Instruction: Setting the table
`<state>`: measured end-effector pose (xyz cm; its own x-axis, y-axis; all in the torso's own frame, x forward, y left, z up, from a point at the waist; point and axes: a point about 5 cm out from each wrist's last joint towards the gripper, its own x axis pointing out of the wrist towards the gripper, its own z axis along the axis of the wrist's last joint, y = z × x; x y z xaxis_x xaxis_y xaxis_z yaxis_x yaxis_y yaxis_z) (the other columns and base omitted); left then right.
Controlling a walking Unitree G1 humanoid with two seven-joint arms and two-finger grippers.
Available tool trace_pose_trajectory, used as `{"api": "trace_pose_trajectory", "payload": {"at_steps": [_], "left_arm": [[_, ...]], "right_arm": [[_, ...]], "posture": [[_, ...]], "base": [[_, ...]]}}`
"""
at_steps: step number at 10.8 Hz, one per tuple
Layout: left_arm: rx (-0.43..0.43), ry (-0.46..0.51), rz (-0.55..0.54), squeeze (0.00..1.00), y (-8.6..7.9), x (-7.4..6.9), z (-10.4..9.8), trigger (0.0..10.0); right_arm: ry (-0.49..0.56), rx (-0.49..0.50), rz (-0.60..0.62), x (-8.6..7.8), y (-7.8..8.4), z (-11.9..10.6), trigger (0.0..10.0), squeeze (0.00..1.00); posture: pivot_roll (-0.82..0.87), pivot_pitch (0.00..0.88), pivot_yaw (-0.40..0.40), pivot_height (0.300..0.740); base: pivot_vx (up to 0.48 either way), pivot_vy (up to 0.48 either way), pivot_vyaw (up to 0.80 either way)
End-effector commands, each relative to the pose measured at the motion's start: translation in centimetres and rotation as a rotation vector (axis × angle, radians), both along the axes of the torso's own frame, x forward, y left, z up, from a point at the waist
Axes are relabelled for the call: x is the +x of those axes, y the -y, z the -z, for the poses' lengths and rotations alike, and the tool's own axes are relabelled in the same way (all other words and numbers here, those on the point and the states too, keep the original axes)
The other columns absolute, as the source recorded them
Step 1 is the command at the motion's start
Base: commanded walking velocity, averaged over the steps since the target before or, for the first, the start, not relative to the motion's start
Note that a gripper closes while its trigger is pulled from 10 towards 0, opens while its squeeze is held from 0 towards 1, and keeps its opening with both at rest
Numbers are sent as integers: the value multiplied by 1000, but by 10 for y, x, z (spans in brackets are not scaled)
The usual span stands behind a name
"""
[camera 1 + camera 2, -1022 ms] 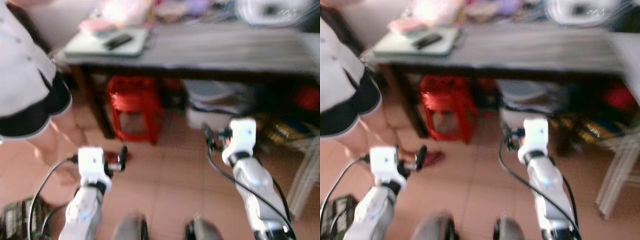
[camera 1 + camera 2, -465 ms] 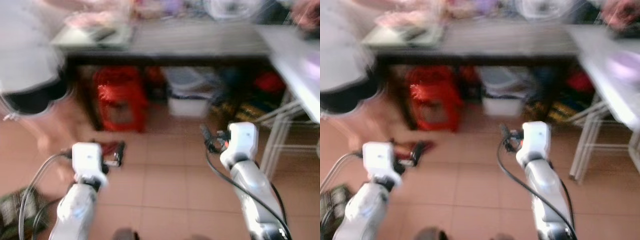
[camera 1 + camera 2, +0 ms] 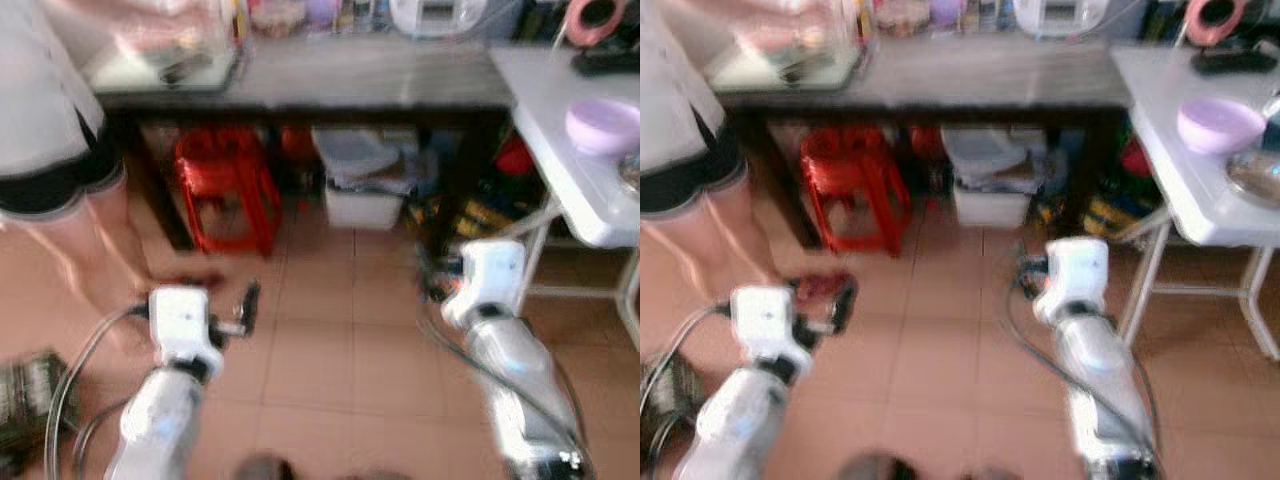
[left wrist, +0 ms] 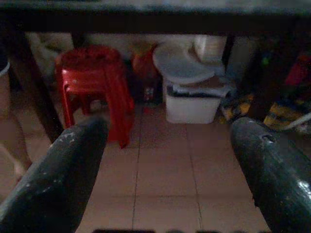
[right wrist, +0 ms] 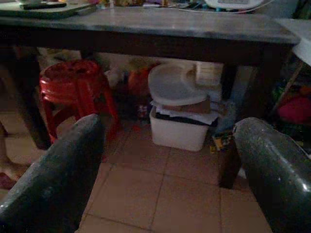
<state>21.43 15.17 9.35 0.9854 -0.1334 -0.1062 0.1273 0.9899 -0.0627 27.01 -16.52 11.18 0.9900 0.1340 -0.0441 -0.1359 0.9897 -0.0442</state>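
Scene: a tiled kitchen floor before a long dark wooden tabletop point(image 3: 970, 80), with a white folding tabletop point(image 3: 1200, 190) at the robot's right and a person in dark shorts point(image 3: 50, 170) standing at its left.
Left claw point(image 4: 165, 170): held at about tabletop height, its two black fingers point(image 4: 58, 174) spread wide apart, nothing between them.
Right claw point(image 5: 170, 174): level with the left one, its fingers also wide apart and empty.
Task's thing: a round lilac bowl point(image 3: 1220, 125) sits on the white tabletop, well apart from both claws.
Step in hand: an approach, by the look of it (the head views are blurred); it would go best by squaring up to the white tabletop before reaching with an arm.
Containers: a white plastic lidded bin point(image 5: 177, 121) under the dark tabletop holds what seems folded paper or cloth; a red plastic stool point(image 5: 73, 92) stands beside it.
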Motion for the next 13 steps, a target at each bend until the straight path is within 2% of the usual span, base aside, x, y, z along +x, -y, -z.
{"api": "trace_pose_trajectory", "payload": {"at_steps": [1, 6, 8, 9, 10, 11, 13], "left_arm": [[6, 16, 16, 0, 4, 1, -4, 10000], [19, 28, 41, 0, 7, 1, -9, 10000], [37, 51, -15, 0, -1, 5, -13, 10000], [37, 66, -83, 0, -8, 7, -17, 10000], [12, 69, -110, 0, -10, 6, -18, 10000], [9, 63, -131, 0, -13, 2, -17, 10000], [18, 45, -122, 0, -11, -2, -12, 10000]], "right_arm": [[18, -13, 21, 0, 7, -4, 10000, 0], [32, -9, 31, 1, 7, -6, 10000, 0], [79, -39, 65, -5, 12, -12, 10000, 0], [97, -58, 100, -13, 16, -15, 10000, 0], [101, -66, 107, -18, 18, -14, 10000, 0], [95, -83, 121, -26, 21, -11, 10000, 0], [89, -89, 113, -28, 20, -10, 10000, 0]], "posture": [[29, 75, 45, 740], [33, 76, 49, 740], [30, 73, 48, 740], [27, 65, 51, 740], [23, 59, 52, 740], [18, 59, 55, 740], [15, 61, 49, 740]], "base": [[364, -307, 0], [422, -50, 0], [433, 0, 0], [435, 0, 0], [435, 0, 0], [442, 0, 0], [439, 0, 0]]}}
